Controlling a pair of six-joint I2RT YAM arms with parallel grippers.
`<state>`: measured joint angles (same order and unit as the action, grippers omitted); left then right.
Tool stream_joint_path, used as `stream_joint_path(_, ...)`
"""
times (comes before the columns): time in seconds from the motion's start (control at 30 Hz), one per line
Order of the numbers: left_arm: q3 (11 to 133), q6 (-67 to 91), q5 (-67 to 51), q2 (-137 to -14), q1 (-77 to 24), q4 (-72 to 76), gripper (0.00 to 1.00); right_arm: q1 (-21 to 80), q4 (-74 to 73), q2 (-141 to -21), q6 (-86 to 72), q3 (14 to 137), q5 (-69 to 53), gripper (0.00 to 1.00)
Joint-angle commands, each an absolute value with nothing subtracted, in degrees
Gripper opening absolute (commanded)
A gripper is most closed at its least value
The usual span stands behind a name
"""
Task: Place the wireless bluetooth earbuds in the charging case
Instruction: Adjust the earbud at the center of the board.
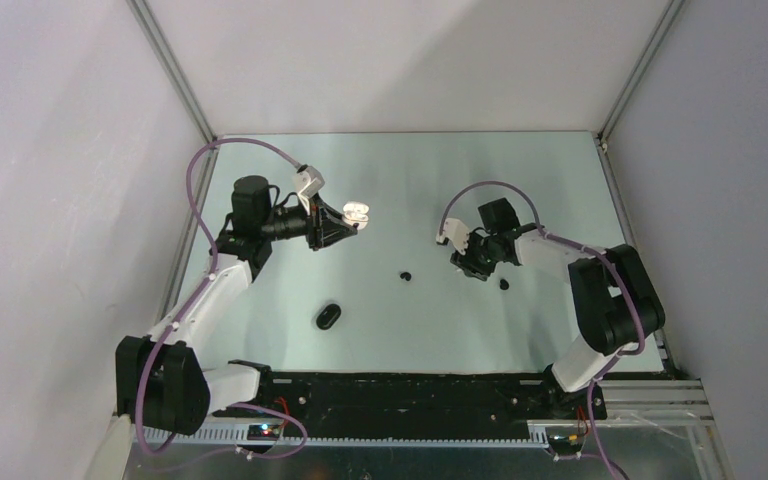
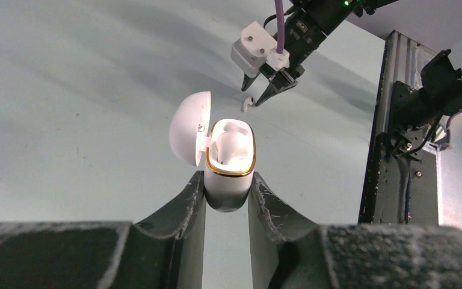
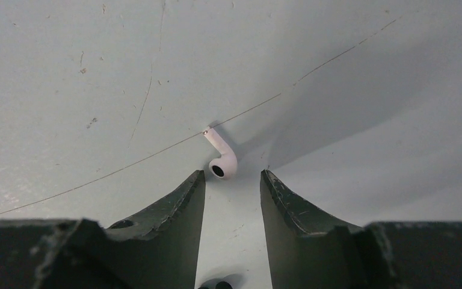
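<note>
**Loose white bud at the right jaws; open case held ready**

At the left gripper (image 2: 227, 180): clamped shut on the lower body of the white pebble-shaped charging case with a gold rim (image 2: 230, 171), centre of the left wrist view. Lid hinged open toward the left. One seated white bud (image 2: 228, 147) already in its well. Second well appears free, though partly hidden.

At the right gripper (image 3: 233, 177): jaws parted, gripping nothing. Held low over the pale grey-green table (image 3: 96, 90). Small white stemmed earbud (image 3: 221, 158) at centre of the right wrist view, at the mouth of the gap, just ahead of the tips. Lying flat, rounded head toward the jaws, stem pointing to the upper left. No contact visible.

Elsewhere in the top view: black oval case (image 1: 328, 317) at lower centre-left. First black bud (image 1: 406, 275) at mid-frame, second black bud (image 1: 504, 284) near the right gripper.

Handling, by judgement: very light, rigid, glossy plastic, so likely to skid or flick away under uneven closure. Slender stem the weaker part. Best taken across the rounded head, leaving the stem free to lead into the well. Slight advance needed to bracket the head, then slow closure.
</note>
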<state>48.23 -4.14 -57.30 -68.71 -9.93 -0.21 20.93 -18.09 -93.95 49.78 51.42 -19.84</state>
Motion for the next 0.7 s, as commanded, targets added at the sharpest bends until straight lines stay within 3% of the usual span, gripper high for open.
stream_joint_path(0.0, 50.3, -5.7, -57.6, -68.5, -9.5, 0.7, 0.00, 21.4, -17.6, -94.9, 51.2, 51.5, -19.2, 0.43)
stream_joint_path(0.37, 49.7, -6.1, -57.5, -68.2, -9.5, 0.7, 0.00, 22.3, -17.9, -96.3, 53.2, 52.2, -19.1, 0.39)
stream_joint_path(0.57, 49.8, -6.3, -57.7, -68.4, -9.5, 0.7, 0.00, 22.5, -20.0, -96.7, 55.2, 53.7, -21.2, 0.26)
stream_joint_path(0.67, 49.8, -6.3, -57.9, -68.4, -9.5, 0.7, 0.00, 23.0, -23.0, -95.8, 57.6, 54.3, -21.3, 0.11)
